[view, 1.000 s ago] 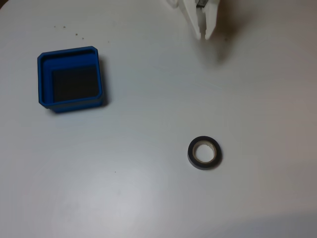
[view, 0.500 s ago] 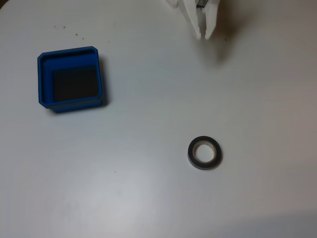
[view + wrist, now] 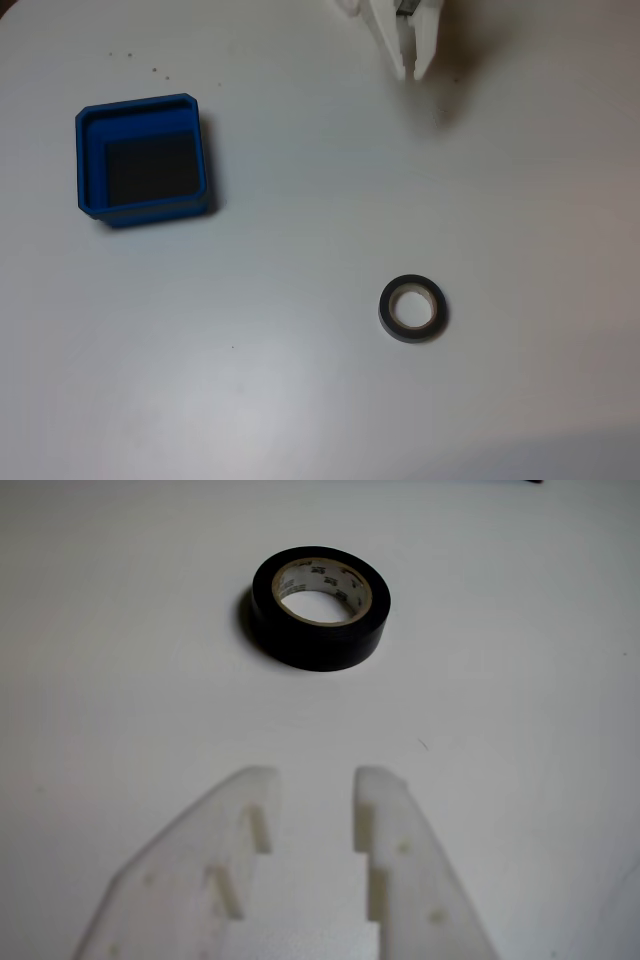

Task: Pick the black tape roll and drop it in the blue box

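Observation:
The black tape roll [image 3: 412,308] lies flat on the white table, right of centre in the fixed view, its pale core facing up. The blue box [image 3: 141,159] sits at the left, its dark floor bare. My white gripper [image 3: 413,73] hangs at the top edge, well above the roll in the picture and far right of the box. In the wrist view the tape roll [image 3: 320,607] lies ahead of the gripper [image 3: 318,780]. The fingers stand slightly apart, with a narrow strip of table showing between the tips. Nothing is held.
The white table [image 3: 300,380] stretches wide around both objects. A few small dark specks [image 3: 140,60] dot the surface above the box.

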`<state>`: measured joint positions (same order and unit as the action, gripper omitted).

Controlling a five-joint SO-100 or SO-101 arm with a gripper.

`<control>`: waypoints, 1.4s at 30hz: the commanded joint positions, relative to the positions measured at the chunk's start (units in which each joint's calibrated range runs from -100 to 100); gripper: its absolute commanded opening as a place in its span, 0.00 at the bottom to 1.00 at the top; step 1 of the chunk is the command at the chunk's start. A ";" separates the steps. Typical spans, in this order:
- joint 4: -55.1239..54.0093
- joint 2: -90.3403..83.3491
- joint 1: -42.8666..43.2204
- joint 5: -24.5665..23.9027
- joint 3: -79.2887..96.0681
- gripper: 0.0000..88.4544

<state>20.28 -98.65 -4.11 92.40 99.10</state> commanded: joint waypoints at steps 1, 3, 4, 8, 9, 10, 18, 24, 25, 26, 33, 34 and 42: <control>-0.64 -0.35 0.25 0.15 0.90 0.01; -0.64 -0.35 0.25 0.15 0.90 0.01; -0.64 -0.35 0.25 0.15 0.90 0.01; -0.64 -0.35 0.25 0.15 0.90 0.01; -0.64 -0.35 0.25 0.15 0.90 0.01; -0.64 -0.35 0.35 0.15 0.90 0.01; -0.64 -0.35 0.35 0.15 0.90 0.01; -0.64 0.40 0.35 0.24 0.90 0.01; -0.64 0.90 0.35 0.24 0.90 0.01; -0.64 1.49 0.35 0.24 0.90 0.01; -1.38 7.42 0.35 0.24 -0.90 0.01; -1.47 7.84 0.35 0.24 -1.26 0.01; -1.47 8.09 0.35 0.24 -2.25 0.01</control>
<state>20.28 -90.94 -4.11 92.40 98.65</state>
